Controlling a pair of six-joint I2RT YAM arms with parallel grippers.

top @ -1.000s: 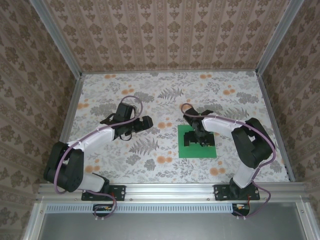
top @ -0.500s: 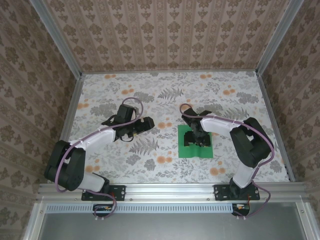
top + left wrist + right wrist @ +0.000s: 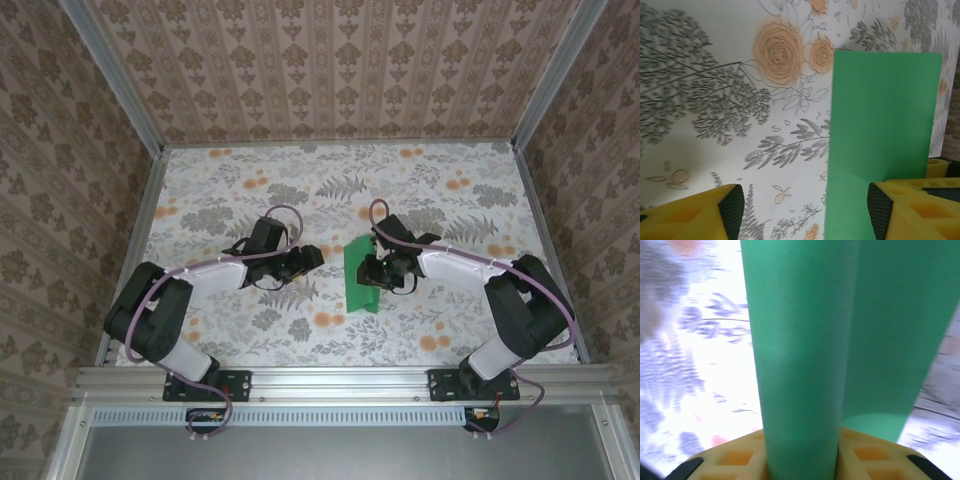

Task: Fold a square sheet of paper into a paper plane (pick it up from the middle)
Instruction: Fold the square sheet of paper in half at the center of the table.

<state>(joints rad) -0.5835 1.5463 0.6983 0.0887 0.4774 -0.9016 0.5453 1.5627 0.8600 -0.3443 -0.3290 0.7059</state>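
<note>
Grip first: my R claw (image 3: 800, 460) is closed on the square sheet of paper (image 3: 805, 340), which is pinched so the green buckles up into a hump btwn my yellow fingers (image 3: 725, 460). In the top view that's mid-frame, a bit right of centre: R claw (image 3: 378, 272) on the sheet (image 3: 358, 285), which is lifted and bent off the cloth (image 3: 420, 180).

My L claw (image 3: 306, 258) sits just left of the sheet, jaws wide apart. In the L wrist view my fingers (image 3: 695, 215) are at the bottom corners w/ a broad gap. The sheet (image 3: 880, 115) takes the right half, its straight left edge running down btwn them. The right finger overlaps the sheet's lower part; contact I can't tell.

Room: bare cloth across the upper part of the top view and at lower centre. Side walls (image 3: 60, 200) and front rail (image 3: 330, 382) are well apart from both claws.
</note>
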